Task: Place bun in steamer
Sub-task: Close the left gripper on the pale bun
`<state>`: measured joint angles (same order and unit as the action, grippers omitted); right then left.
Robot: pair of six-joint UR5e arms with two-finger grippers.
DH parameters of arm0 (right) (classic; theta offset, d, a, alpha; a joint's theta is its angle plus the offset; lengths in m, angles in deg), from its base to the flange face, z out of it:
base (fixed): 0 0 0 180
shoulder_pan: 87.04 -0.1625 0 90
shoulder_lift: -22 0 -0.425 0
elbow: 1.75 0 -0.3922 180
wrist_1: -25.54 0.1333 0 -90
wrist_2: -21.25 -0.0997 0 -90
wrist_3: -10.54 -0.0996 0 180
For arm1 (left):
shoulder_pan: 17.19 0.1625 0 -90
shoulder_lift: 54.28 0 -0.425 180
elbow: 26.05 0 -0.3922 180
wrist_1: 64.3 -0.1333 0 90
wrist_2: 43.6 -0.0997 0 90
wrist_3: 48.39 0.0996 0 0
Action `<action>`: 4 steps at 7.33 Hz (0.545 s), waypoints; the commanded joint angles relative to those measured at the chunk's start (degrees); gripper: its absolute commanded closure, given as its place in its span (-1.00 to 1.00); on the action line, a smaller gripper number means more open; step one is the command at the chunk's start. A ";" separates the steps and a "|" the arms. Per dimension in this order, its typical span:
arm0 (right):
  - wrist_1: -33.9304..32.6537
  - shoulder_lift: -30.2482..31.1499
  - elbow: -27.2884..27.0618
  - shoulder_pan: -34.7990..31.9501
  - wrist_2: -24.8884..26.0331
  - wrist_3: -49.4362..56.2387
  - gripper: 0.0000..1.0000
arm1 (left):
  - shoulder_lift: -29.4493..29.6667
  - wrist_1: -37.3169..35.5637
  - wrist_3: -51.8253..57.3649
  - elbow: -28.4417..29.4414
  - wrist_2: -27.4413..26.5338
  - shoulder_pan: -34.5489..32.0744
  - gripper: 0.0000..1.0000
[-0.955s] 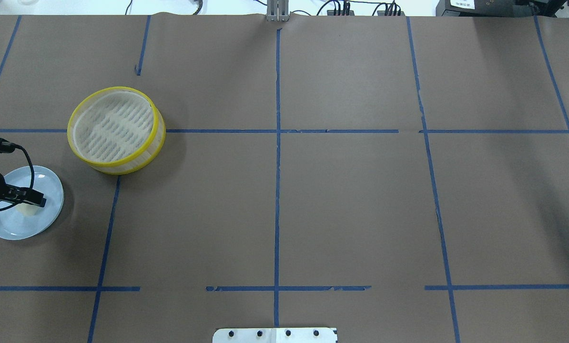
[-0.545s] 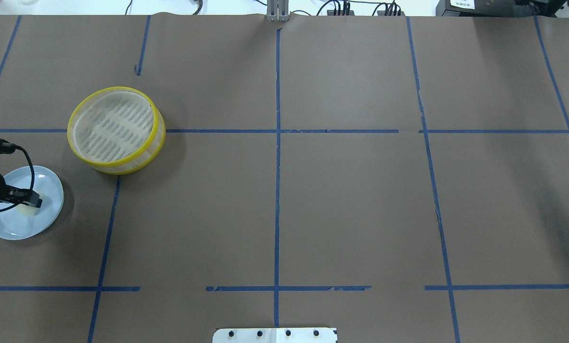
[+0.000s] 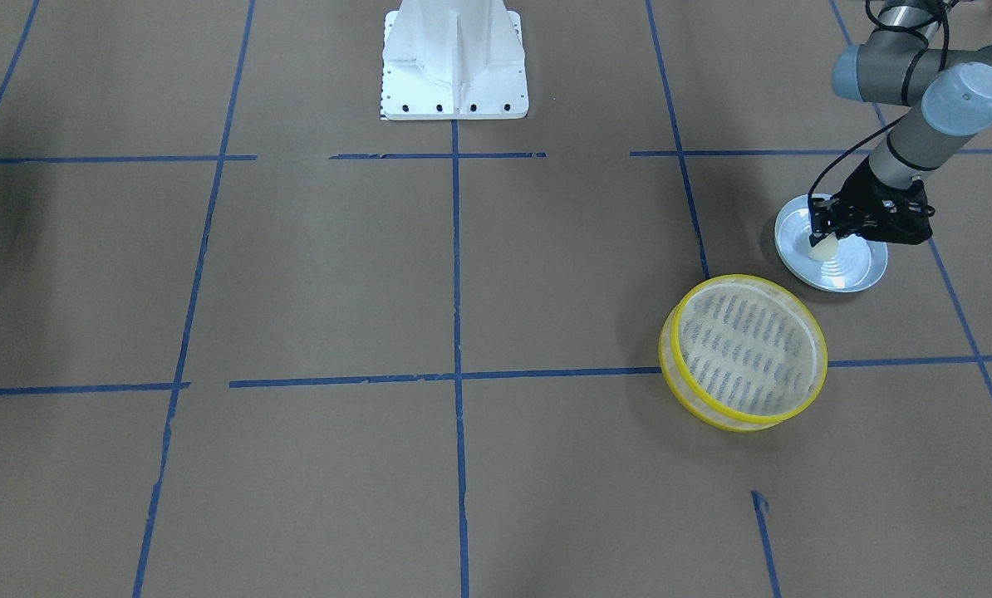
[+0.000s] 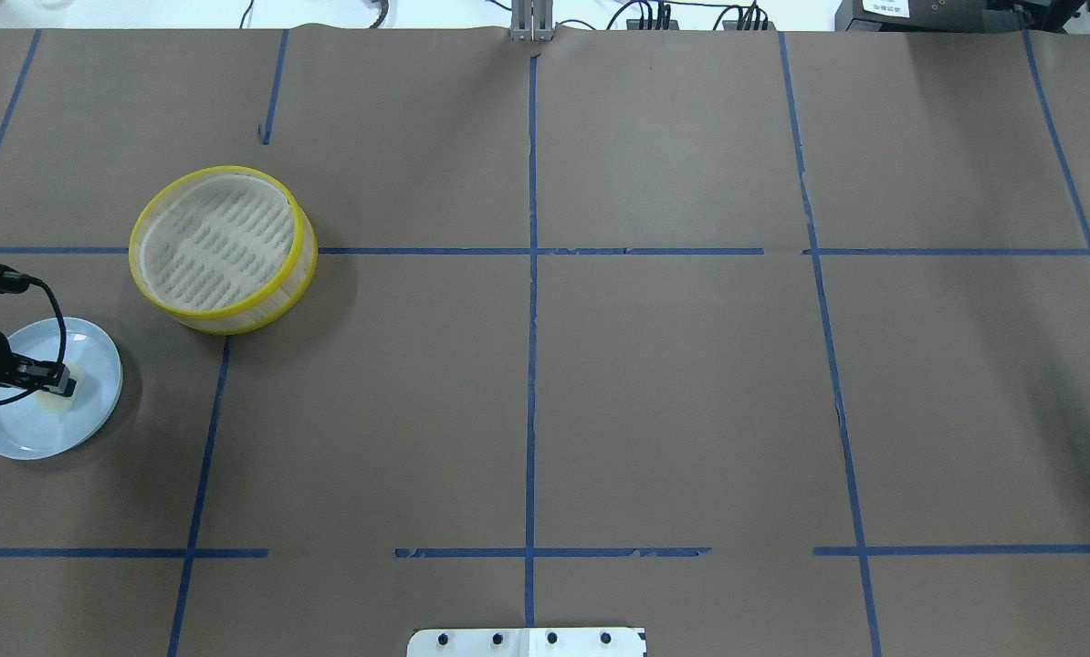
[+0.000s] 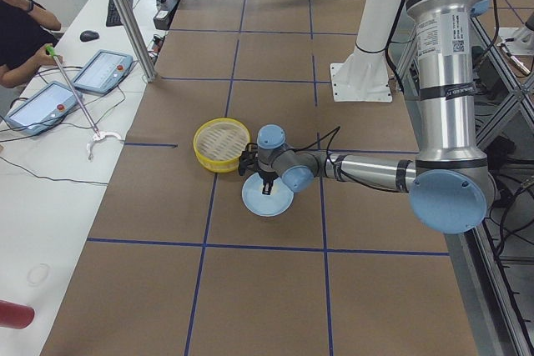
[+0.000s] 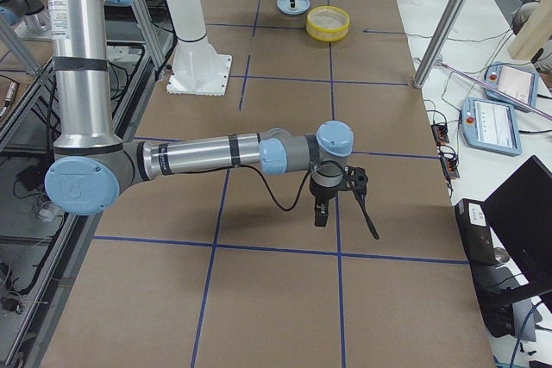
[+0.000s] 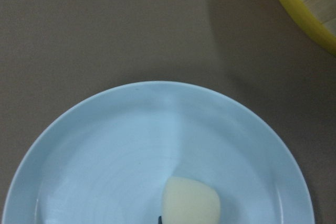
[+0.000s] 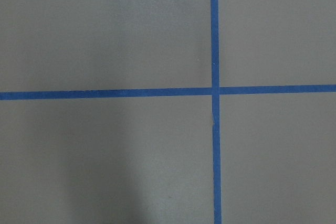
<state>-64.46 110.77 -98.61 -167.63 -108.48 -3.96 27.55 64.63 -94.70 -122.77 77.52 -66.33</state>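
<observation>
The bun [image 4: 54, 400] is a small cream block lying on the pale blue plate [image 4: 15, 429] at the table's left edge. My left gripper [image 4: 63, 383] is down over the plate with its partly closed fingers on either side of the bun [image 3: 824, 246]. In the left wrist view the bun [image 7: 190, 203] sits at the bottom edge on the plate [image 7: 131, 145]. The yellow-rimmed steamer [image 4: 244, 315] stands empty just beyond the plate, to its right, and its rim shows in the wrist view's corner [image 7: 310, 9]. My right gripper [image 6: 323, 213] hangs over bare table far away, and I cannot tell its state.
Brown paper with blue tape lines [image 4: 531, 365] covers the table. The white robot base [image 3: 453, 66] stands at the robot's edge. Tablets [image 5: 100, 68] and a person are on the side bench beyond the table's far edge.
My left gripper has closed partway around the bun. The bun, plate and steamer have not moved.
</observation>
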 commanded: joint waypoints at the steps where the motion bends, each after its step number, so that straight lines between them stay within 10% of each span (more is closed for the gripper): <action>1: 0.00 0.00 0.00 0.00 0.00 0.00 -1.00 | -0.09 -0.09 0.00 -0.66 0.08 -0.34 0.44; 4: 0.00 0.00 0.00 0.00 0.00 0.00 -1.00 | -4.73 -0.53 0.61 -6.54 0.25 -0.78 0.43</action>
<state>-64.46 110.77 -98.61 -167.63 -108.47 -3.96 24.60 64.18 -94.28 -126.94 77.64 -67.01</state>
